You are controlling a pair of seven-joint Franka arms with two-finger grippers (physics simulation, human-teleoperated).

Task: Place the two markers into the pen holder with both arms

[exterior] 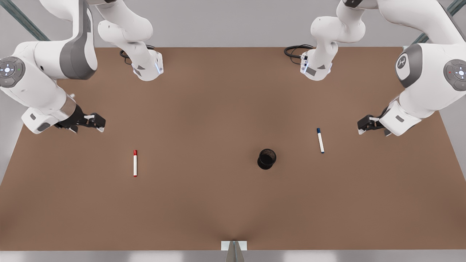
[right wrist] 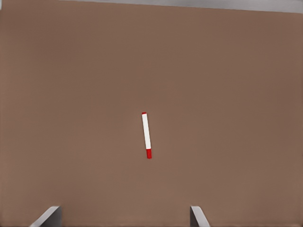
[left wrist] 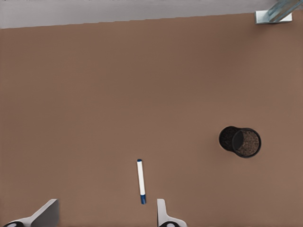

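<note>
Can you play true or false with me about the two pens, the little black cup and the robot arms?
1. The red marker lies flat on the table. True.
2. The blue marker is already inside the pen holder. False: it lies on the table beside the holder, apart from it.
3. The pen holder is standing upright with nothing in it. True.
4. The left tool is gripping the blue marker. False: its fingers are open and it hovers near that marker, at the front view's right.
5. The right tool is open, near the red marker. True.
</note>
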